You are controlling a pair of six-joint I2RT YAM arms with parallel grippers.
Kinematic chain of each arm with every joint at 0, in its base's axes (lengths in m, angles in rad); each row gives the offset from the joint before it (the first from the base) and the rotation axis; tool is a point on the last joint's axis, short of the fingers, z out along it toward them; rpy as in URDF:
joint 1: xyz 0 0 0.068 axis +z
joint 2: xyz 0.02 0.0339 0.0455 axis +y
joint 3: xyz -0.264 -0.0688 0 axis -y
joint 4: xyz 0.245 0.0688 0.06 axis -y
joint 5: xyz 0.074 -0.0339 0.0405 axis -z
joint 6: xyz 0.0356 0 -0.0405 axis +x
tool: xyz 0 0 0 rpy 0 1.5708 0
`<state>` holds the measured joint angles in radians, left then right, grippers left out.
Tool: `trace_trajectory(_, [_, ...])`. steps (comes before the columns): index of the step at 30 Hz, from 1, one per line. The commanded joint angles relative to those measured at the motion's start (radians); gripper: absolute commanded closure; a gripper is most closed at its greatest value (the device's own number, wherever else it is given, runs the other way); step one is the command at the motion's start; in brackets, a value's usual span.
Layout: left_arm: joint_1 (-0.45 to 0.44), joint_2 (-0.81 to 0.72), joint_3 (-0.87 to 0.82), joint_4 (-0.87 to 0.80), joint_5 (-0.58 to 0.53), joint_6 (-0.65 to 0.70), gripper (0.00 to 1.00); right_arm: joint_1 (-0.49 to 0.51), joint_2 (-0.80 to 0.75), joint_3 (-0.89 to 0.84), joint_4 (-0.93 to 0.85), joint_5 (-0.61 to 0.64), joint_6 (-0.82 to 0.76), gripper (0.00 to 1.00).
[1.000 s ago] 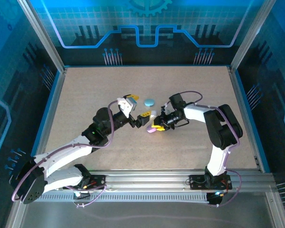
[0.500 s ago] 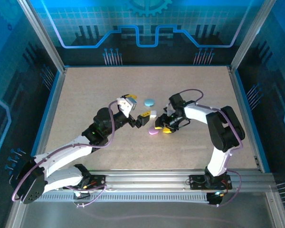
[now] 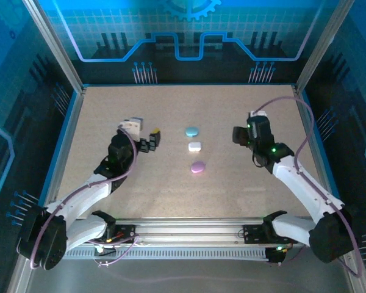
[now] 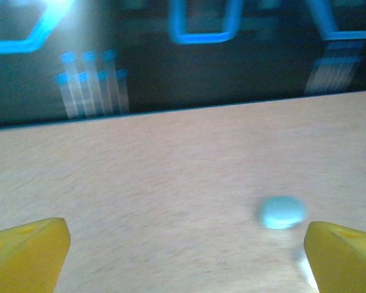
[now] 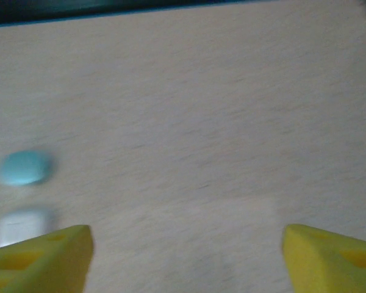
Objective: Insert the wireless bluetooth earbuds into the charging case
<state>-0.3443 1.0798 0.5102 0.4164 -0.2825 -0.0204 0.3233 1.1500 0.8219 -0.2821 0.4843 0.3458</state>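
The blue case point(image 3: 191, 130), white case point(image 3: 194, 146) and purple case point(image 3: 197, 167) lie in a row mid-table point(image 3: 171, 110). They look shut, the earbuds likely inside. Both arms have pulled away. The left claw point(image 4: 183, 256) and right claw point(image 5: 186, 256) are spread wide, holding nothing — job looks done.

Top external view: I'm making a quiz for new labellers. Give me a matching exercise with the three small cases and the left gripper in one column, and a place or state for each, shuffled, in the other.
Column one
1. pale blue case
2. white case
3. purple case
4. left gripper

Column two
A. middle of the row
B. open, holding nothing, to the left of the row
C. far end of the row
D. near end of the row

Pairs: 1-C, 2-A, 3-D, 4-B
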Motion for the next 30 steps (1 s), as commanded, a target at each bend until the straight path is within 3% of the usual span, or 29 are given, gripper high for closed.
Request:
trace_trajectory(1, [0.067,0.01,-0.027,-0.043,-0.125,-0.016,0.01,-0.097,0.064,-0.149,0.267,0.145,-0.183,0.15])
trace_trajectory(3, [0.111,0.044,-0.04,-0.025,-0.133,0.006,0.01,-0.157,0.101,-0.172,0.319,-0.007,-0.22,0.15])
trace_trajectory(7, [0.171,0.134,-0.064,0.043,-0.116,0.045,0.01,-0.193,0.189,-0.255,0.58,-0.142,-0.312,0.16])
trace_trajectory(11, [0.227,0.253,-0.127,0.275,-0.042,0.058,0.01,-0.215,0.268,-0.315,0.832,-0.311,-0.374,0.16])
trace_trajectory(15, [0.284,0.322,-0.161,0.45,0.065,0.042,0.01,-0.252,0.33,-0.362,0.973,-0.485,-0.397,0.18])
trace_trajectory(17, [0.309,0.361,-0.18,0.521,0.114,0.025,0.01,-0.271,0.354,-0.416,1.094,-0.514,-0.382,0.17])
trace_trajectory(20, [0.321,0.491,-0.233,0.752,0.187,0.046,0.01,-0.275,0.356,-0.393,1.044,-0.477,-0.363,0.14])
trace_trajectory(22, [0.321,0.465,-0.222,0.657,0.165,0.033,0.01,-0.269,0.355,-0.391,1.04,-0.437,-0.353,0.0])
trace_trajectory(24, [0.321,0.477,-0.148,0.551,0.012,-0.012,0.01,-0.264,0.355,-0.391,1.036,-0.423,-0.355,0.0])
trace_trajectory(30, [0.318,0.474,-0.151,0.555,0.017,-0.014,0.01,-0.263,0.355,-0.389,1.034,-0.423,-0.357,0.0])
